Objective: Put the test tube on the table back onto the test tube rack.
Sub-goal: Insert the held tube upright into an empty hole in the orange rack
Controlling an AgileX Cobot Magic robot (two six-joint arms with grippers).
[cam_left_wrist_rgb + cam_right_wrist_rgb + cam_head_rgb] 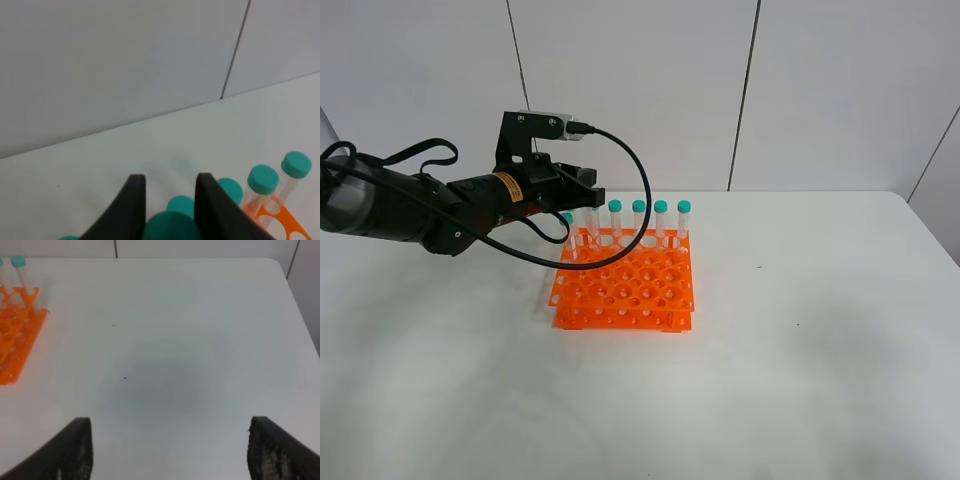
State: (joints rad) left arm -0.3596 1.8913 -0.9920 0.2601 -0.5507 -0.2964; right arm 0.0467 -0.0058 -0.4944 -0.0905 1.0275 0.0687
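The orange test tube rack (630, 290) stands on the white table (800, 350), left of centre, with a row of teal-capped tubes along its back edge. My left gripper (588, 190) hovers over the left end of that row. In the left wrist view its jaws (167, 177) sit close on both sides of the teal cap of the test tube (170, 227). That tube's clear body (592, 228) stands upright in a back-row hole. My right gripper (170, 455) is wide open, empty, over bare table to the right of the rack (15, 340). It is out of the exterior view.
Other capped tubes (638, 215) stand to the right of the held one, and one tube (567, 225) stands to its left. The left arm's black cable (640, 190) loops over the rack. A pale panelled wall (740, 90) rises behind the table.
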